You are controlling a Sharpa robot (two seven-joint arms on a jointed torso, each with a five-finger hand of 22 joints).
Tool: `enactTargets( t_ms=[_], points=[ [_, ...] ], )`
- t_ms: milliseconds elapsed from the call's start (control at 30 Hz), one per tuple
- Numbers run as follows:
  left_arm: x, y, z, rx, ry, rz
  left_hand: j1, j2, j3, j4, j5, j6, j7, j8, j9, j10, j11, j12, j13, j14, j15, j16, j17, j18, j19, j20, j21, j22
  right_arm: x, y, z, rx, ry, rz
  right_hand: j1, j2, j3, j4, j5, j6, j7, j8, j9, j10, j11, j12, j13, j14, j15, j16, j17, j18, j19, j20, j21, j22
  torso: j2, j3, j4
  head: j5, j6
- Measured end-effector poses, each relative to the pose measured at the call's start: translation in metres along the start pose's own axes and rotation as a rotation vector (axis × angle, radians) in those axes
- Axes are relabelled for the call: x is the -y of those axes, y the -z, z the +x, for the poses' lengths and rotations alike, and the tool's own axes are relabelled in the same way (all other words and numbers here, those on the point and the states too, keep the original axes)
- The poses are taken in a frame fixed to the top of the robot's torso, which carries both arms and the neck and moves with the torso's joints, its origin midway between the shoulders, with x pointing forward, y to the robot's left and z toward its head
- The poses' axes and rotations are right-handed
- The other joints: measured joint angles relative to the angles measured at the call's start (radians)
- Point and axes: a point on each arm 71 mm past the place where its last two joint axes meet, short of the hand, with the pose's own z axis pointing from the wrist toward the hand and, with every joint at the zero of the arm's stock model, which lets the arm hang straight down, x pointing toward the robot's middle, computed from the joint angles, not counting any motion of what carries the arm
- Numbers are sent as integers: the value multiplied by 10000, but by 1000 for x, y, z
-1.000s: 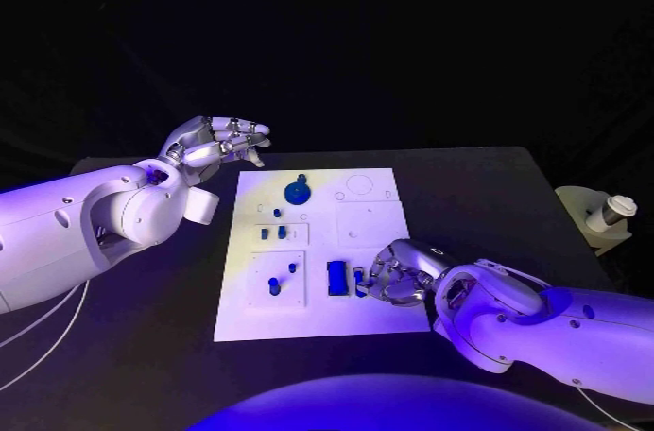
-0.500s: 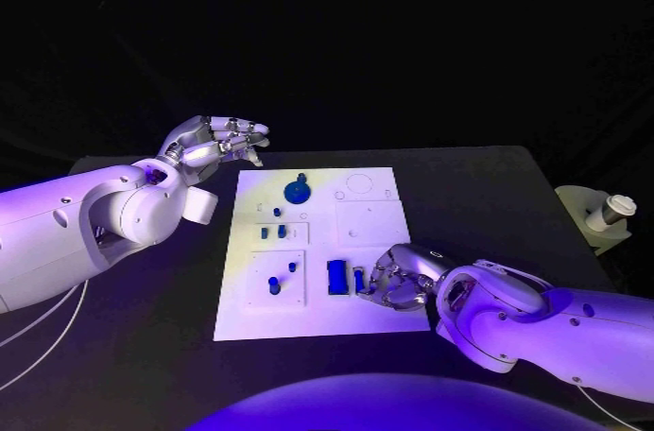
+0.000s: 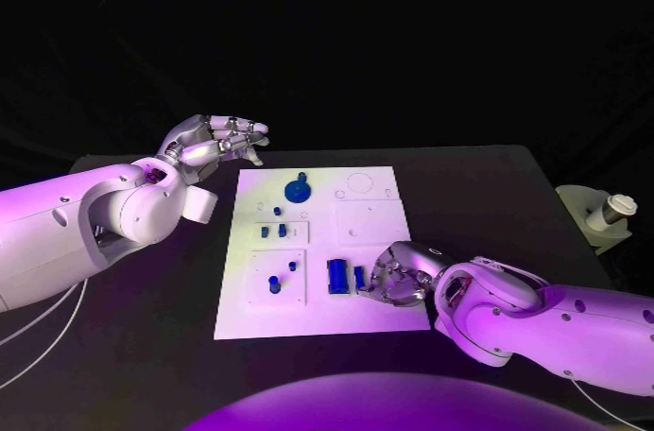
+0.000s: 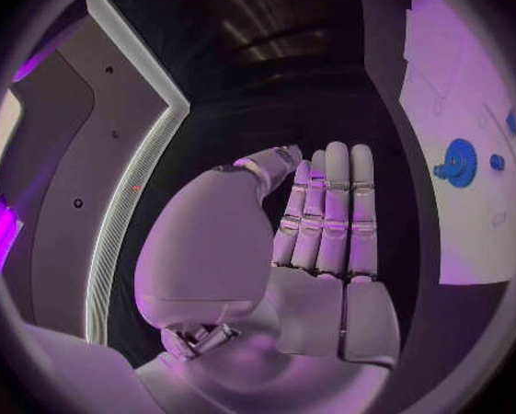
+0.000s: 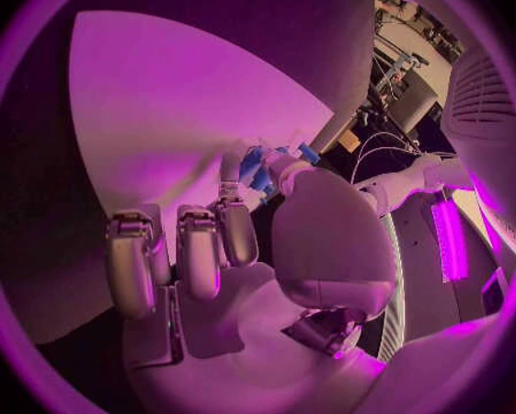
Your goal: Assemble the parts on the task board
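The task board (image 3: 366, 251) is white and the table (image 3: 477, 195) black. The round knobbed part (image 3: 299, 188) and the long bar part (image 3: 335, 276) are blue. Both silver hands, left (image 3: 215, 144) and right (image 3: 395, 278), end white arms.

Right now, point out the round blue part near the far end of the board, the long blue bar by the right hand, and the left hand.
round blue part (image 3: 299, 189), head view, centre of the disc.
long blue bar (image 3: 335, 276), head view, middle of its length.
left hand (image 3: 215, 144), head view, the palm.

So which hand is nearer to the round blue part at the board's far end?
Left. The left hand hovers off the board's far corner near the round blue part; the right hand is at the near end.
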Motion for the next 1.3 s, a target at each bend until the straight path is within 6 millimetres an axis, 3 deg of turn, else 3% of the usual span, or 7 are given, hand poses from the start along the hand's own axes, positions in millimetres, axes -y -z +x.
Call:
enactTargets(
  t_ms=[233,500,633,800,1300],
  points=[
    [0,0,0,2,-7,-6,0,0,31,-31,0,0,0,0,-10,0,0,0,9,0,0,0,-1,0,0,0,0,0,2,-3,2,-111,89,97,92,23,-57,-58,-18,0,0,0,1,0,0,0,-1,0,0,0,-1,0,0,0,0,-1,0,2,0,-12,-20],
    [0,0,0,1,-15,-18,41,41,69,-69,0,0,0,0,-10,0,0,0,9,0,0,0,0,0,0,0,0,0,2,-6,1,-256,172,72,370,-104,-152,-152,-118,3,-2,24,-4,0,0,0,-1,0,0,0,-1,0,0,0,0,-1,-4,8,-4,-11,-27],
    [0,0,0,-4,-16,-31,41,41,100,-100,0,0,0,0,-10,1,0,38,9,0,0,0,7,-1,0,0,0,15,2,-9,1,-333,152,37,629,-225,-228,-294,-438,-33,35,62,-3,0,0,-6,-1,0,0,0,-2,1,0,0,0,-2,-5,8,-2,-23,-28],
    [0,0,0,-7,-18,-49,41,41,100,-100,0,0,0,0,-12,1,0,39,9,0,0,0,7,-1,0,0,0,22,1,-10,1,-442,77,5,736,-252,-275,-362,-540,-33,36,65,-19,0,0,-45,-1,0,0,0,-2,0,0,0,0,-3,-7,7,6,-36,-39],
    [-1,0,-1,-3,-45,-102,81,81,125,-126,0,0,0,0,-17,1,0,39,7,0,0,-38,5,0,0,0,0,40,5,1,1,-661,-255,-40,876,-325,-763,-230,-240,-96,96,20,-78,0,0,-317,3,0,0,-6,-3,0,0,0,0,-5,-15,5,-11,-10,-12]
  ],
)
